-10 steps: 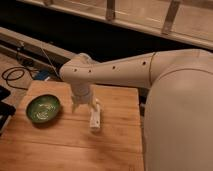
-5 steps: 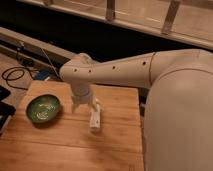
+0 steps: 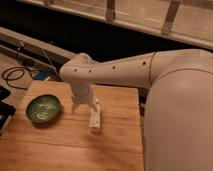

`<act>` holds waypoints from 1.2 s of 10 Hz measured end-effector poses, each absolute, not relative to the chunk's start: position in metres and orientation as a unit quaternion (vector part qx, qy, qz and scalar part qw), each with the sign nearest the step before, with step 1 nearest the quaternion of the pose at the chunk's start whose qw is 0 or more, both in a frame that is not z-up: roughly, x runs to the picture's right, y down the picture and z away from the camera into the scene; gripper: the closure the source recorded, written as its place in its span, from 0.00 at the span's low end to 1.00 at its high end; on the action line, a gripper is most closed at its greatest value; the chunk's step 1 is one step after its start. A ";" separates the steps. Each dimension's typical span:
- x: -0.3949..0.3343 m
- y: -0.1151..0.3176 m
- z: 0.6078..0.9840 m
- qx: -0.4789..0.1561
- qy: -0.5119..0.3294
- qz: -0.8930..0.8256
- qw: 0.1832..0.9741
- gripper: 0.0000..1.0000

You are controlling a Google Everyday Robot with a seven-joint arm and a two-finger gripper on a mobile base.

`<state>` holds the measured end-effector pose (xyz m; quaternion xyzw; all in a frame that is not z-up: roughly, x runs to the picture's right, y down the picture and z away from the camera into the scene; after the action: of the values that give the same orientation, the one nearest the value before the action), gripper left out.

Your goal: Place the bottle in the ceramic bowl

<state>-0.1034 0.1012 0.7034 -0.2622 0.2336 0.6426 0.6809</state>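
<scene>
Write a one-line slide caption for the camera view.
Gripper well above the wooden table, bottle beside it, green ceramic bowl empty nearby.

Warm, subdued light from above brightens the white arm (image 3: pixel 120 72) and the gripper (image 3: pixel 86 106), well above the middle of the desk (image 3: pixel 120 142). The ceramic bowl (image 3: pixel 44 109) shows pale glare; behind the desk is a dark band.
</scene>
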 end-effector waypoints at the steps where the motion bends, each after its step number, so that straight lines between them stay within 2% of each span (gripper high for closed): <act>1: -0.103 0.101 0.703 -0.262 0.234 0.643 0.681 0.35; 6: -0.103 0.101 0.703 -0.261 0.233 0.642 0.682 0.35; 10: -0.108 0.069 0.710 -0.214 0.230 0.619 0.720 0.35; 12: -0.098 0.070 0.723 -0.206 0.225 0.621 0.722 0.35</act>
<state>-0.0975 0.0697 0.7234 -0.2063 0.2248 0.6210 0.7220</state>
